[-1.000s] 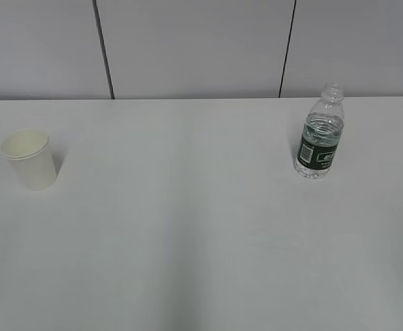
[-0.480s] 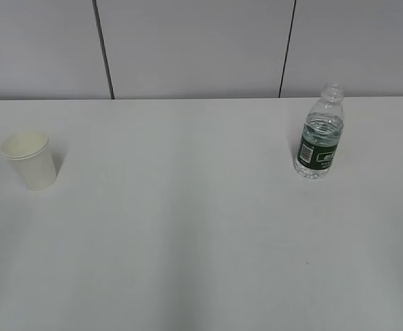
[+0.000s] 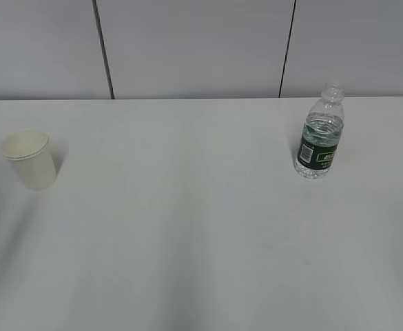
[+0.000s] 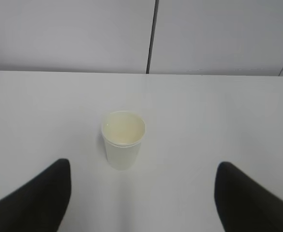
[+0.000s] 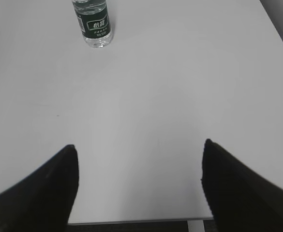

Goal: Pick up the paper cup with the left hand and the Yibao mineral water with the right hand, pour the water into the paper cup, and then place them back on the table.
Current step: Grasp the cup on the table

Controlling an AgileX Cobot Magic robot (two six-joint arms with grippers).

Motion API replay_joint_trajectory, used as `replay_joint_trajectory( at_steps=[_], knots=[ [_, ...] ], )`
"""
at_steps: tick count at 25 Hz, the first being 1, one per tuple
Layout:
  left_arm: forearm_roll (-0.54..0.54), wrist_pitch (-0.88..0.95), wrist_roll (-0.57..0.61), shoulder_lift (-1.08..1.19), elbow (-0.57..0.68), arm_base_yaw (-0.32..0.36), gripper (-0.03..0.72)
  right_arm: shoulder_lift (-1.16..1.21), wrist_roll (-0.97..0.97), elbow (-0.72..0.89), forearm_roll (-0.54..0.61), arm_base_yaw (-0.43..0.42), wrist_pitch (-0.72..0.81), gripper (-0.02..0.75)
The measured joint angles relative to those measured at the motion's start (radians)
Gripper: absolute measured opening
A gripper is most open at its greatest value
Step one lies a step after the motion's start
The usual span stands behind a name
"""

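Note:
The cream-white paper cup [image 3: 29,159] stands upright at the far left of the white table [image 3: 187,221]. In the left wrist view the cup [image 4: 123,139] is ahead of my left gripper [image 4: 143,166], which is open and empty, its fingers [image 4: 39,198] wide apart. The Yibao mineral water bottle [image 3: 320,135] stands upright at the right, capless, with a dark green label. In the right wrist view the bottle [image 5: 94,21] is far ahead and left of my right gripper [image 5: 139,147], which is open and empty. Neither arm shows in the exterior view.
A grey panelled wall [image 3: 201,48] with dark seams runs behind the table. The table's near edge [image 5: 131,220] shows under the right gripper, and its right edge [image 5: 276,34] is at the upper right of that view.
A faint shadow has spread over the table below the cup at the lower left. The cup and the bottle have not moved.

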Motion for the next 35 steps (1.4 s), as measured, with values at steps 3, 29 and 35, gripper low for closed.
replay_joint_trajectory(
  at_steps=[3, 29, 35],
  knots=[
    [-0.001, -0.159, 0.0, 0.077, 0.087, -0.007, 0.55, 0.0, 0.0, 0.0, 0.0, 0.0, 0.0, 0.585],
    [-0.005, -1.164, 0.001, 0.966, 0.274, -0.008, 0.612, 0.0, 0.0, 0.0, 0.0, 0.0, 0.0, 0.585],
    [-0.025, -1.329, 0.001, 1.116, 0.232, -0.008, 0.613, 0.0, 0.0, 0.0, 0.0, 0.0, 0.0, 0.585]
  ],
)
